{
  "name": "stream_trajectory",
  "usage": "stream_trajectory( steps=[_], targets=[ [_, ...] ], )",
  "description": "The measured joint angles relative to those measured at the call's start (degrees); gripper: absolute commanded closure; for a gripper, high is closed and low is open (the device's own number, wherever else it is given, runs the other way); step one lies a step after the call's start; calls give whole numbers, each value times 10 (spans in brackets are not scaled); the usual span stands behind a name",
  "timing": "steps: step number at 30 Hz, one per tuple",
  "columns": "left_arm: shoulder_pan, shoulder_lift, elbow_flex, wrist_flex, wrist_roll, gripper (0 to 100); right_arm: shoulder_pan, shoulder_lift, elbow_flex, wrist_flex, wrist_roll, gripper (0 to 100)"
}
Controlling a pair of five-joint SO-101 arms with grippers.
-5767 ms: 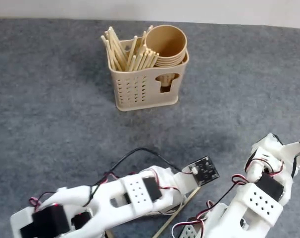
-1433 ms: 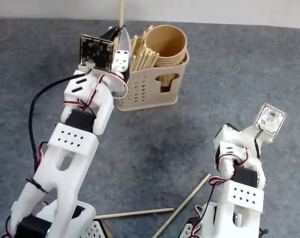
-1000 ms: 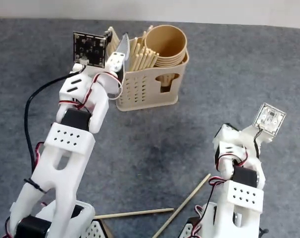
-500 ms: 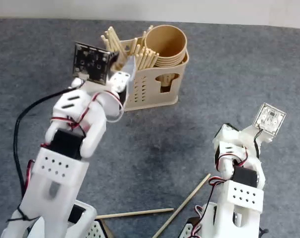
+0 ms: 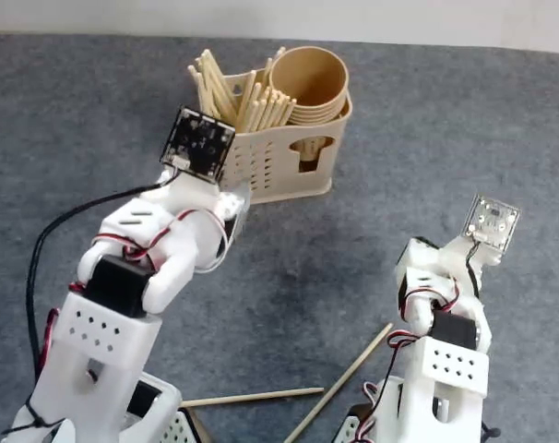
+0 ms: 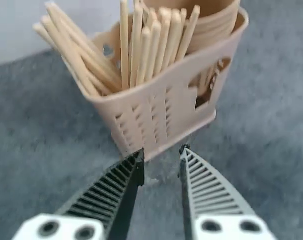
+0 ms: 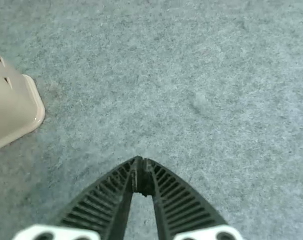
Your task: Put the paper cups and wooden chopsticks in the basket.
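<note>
Paper cups (image 5: 309,78) are stowed in the basket (image 5: 279,171); two wooden chopsticks remain out.
We see the basket at upper centre of the high view, also holding a bundle of chopsticks (image 5: 233,92). One loose stick (image 5: 261,397) lies flat at lower centre, and another (image 5: 353,365) slants just right of it. Our left gripper (image 6: 162,151) is spread and empty before the basket; the right gripper (image 7: 141,165) has its tips together on nothing. We judge the sticks light, stiff and prone to roll, best pinched mid-length.
</note>
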Motion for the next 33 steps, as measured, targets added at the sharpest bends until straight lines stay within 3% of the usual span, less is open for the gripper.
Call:
stream_trajectory(
  steps=[6,17,22,28,33],
  targets=[
    [-55,-55,83,28,0,874,0,0,-7,50,7,971],
    [-156,-246,384,-116,0,874,-70,-1,-143,264,61,968],
    [-157,-345,469,-127,0,874,-91,-1,-179,320,62,961],
    [-158,-450,525,-127,0,874,-97,-1,-183,346,63,864],
    [-158,-502,544,-127,0,874,-96,-1,-161,347,64,864]
  ],
)
